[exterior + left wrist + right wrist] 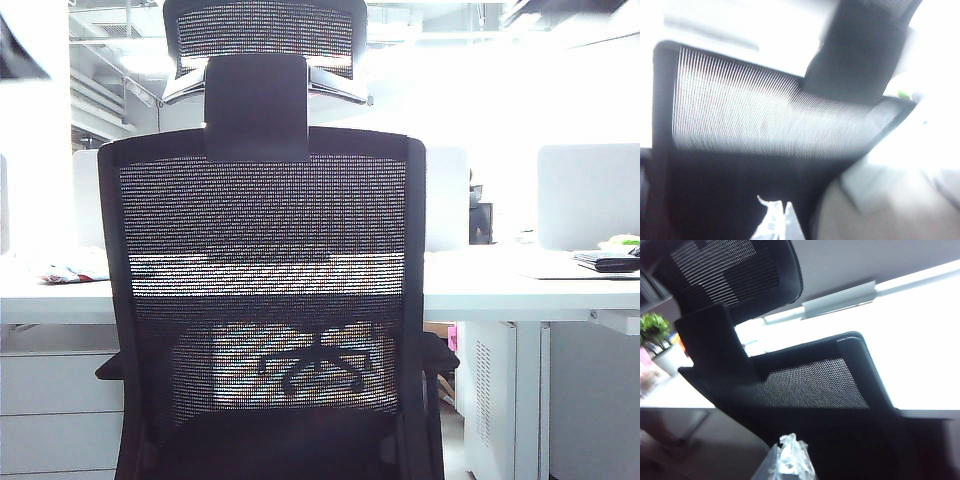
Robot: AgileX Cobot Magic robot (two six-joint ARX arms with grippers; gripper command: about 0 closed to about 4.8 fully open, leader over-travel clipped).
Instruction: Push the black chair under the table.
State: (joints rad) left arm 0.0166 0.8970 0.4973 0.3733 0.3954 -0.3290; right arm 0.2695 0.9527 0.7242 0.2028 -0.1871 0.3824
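A bright office with grey-white divider screens is glowing behind the long white counter. The black chair is standing in front of the counter's near edge, its mesh back facing the camera, seat not yet tucked under. The left fingers and right fingers are each showing only as a wrapped tip close to the chair's back; I cannot tell whether either is open or closed.
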